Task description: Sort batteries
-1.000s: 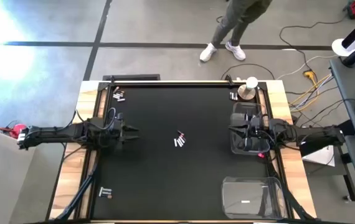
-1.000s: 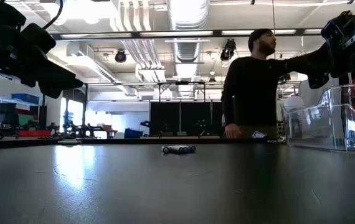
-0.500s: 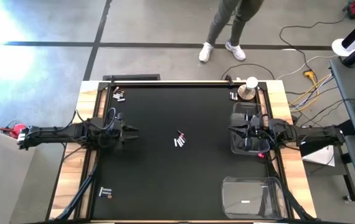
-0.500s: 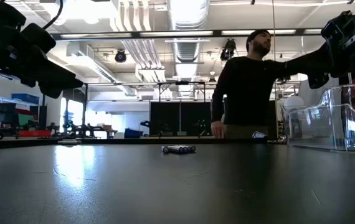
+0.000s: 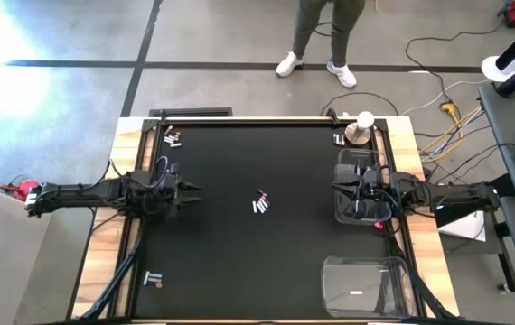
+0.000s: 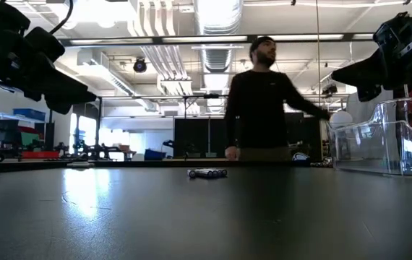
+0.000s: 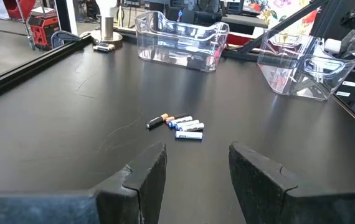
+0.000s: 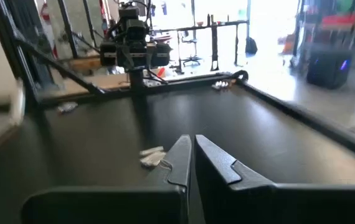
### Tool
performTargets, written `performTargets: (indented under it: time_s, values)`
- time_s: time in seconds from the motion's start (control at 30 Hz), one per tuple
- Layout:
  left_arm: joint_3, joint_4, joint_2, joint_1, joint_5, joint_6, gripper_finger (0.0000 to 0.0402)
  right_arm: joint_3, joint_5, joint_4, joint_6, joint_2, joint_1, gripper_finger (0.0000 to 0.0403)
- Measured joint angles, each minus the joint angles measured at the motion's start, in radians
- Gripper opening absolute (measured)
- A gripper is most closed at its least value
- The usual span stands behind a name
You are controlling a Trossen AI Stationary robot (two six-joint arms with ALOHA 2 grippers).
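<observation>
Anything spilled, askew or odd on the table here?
Nothing looks damaged. The batteries lie loose in scattered clusters: mid-table, far left corner, near left corner. Both clear bins sit upright on the right.

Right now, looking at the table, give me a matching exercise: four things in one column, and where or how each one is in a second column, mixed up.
Things:
1. left pincer
2. right pincer
3. middle batteries
4. front clear bin

Place or state:
A. lying in a small cluster at the mat's centre
B. open, empty, aimed at the centre cluster
C. shut, over the bin by the right edge
D. near the table's front right corner

Pairs: 1-B, 2-C, 3-A, 4-D
</observation>
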Motion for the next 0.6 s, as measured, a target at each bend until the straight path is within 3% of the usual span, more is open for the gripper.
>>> performTargets:
  time_s: [0.13,0.23,0.3,0.43,0.5,0.6]
  values:
    - [0.0,0.0,0.0,0.0,0.0,0.0,0.0155,0.0,0.002,0.046,-0.341,-0.001,0.002,0.0013]
    - [0.0,0.0,0.0,0.0,0.0,0.0,0.0155,0.0,-0.001,0.042,-0.348,-0.001,0.002,0.0013]
    - [0.0,0.0,0.0,0.0,0.0,0.0,0.0155,0.0,-0.001,0.087,-0.18,0.0,0.001,0.0013]
    - [0.0,0.0,0.0,0.0,0.0,0.0,0.0155,0.009,0.016,0.291,0.341,0.001,-0.003,0.0013]
    - [0.0,0.0,0.0,0.0,0.0,0.0,0.0155,0.053,0.109,0.285,0.467,0.007,-0.007,0.0013]
    - [0.0,0.0,0.001,0.0,0.0,0.0,0.0155,0.139,0.279,0.253,0.476,0.047,-0.007,0.0013]
